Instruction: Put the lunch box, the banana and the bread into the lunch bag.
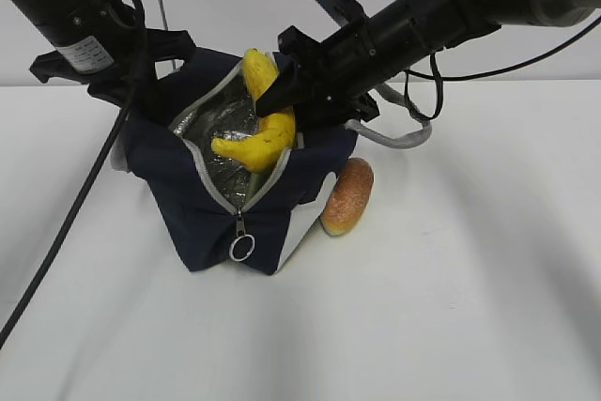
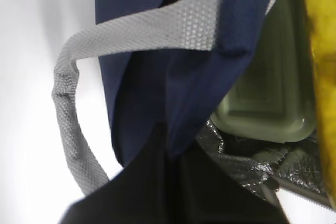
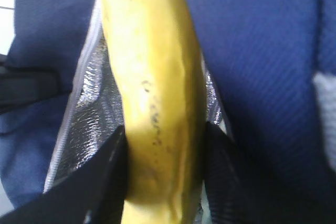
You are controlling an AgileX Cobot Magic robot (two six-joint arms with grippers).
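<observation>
One of three items, the lunch box (image 2: 268, 98), lies inside the lunch bag (image 1: 202, 204) at frame centre; the banana (image 1: 258, 129), clamped in the right gripper (image 3: 163, 171), hangs in its mouth; the bread (image 1: 347, 196) waits just right of the bag; the left gripper is shut on the bag's rim.

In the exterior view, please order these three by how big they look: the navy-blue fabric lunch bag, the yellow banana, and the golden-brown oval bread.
1. Navy-blue fabric lunch bag, clearly largest.
2. Curved yellow banana, partly hidden by the right hand, yet longer than the bread.
3. Golden-brown oval bread, smallest, on the table beside the bag.
</observation>
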